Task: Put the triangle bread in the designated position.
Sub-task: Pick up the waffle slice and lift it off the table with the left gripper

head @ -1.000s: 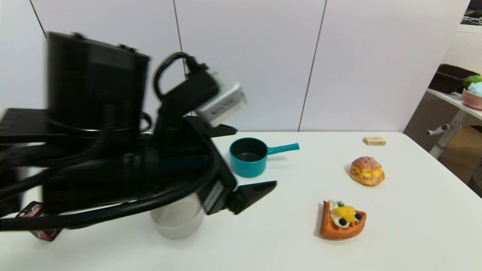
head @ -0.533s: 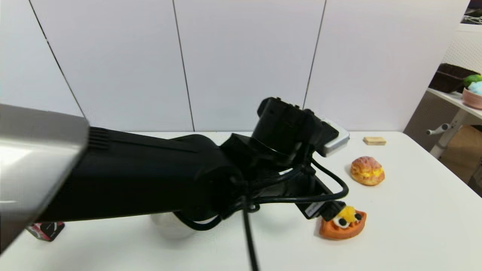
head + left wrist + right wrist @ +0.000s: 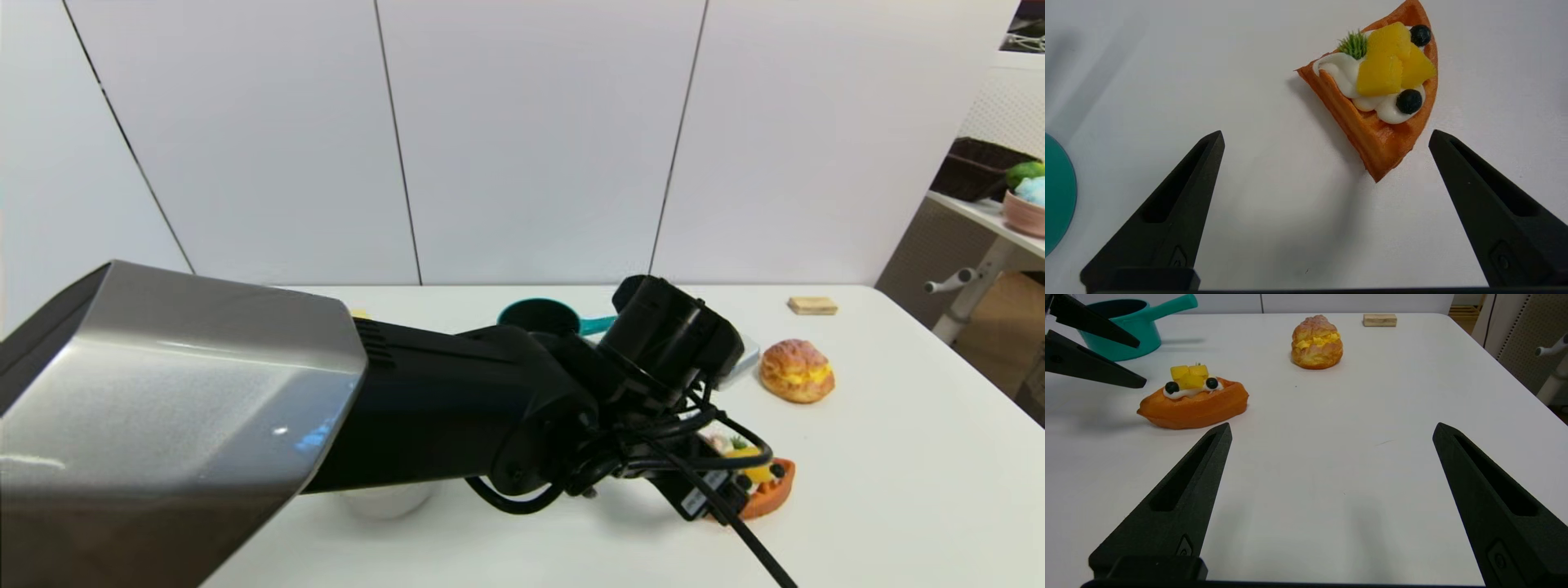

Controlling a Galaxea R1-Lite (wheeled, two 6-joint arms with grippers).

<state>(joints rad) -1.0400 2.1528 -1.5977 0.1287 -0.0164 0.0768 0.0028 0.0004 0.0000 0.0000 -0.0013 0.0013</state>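
The bread [image 3: 1380,94] lies flat on the counter [image 3: 1372,416], with the left claw [image 3: 1327,139] spread wide above it and not yet around it. It should center over the wedge's straight sides before lowering. The head view hides this; the left wrist view shows it. The right claw [image 3: 1331,433] hangs released nearby.

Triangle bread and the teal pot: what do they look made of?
Triangle bread: likely moulded foam or soft plastic replica; uniform orange, faint sheen, toppings crisp and fused on. Teal pot: probably hard plastic, smooth and slightly glossy, one even colour including the handle. Neither can be confirmed by look alone.
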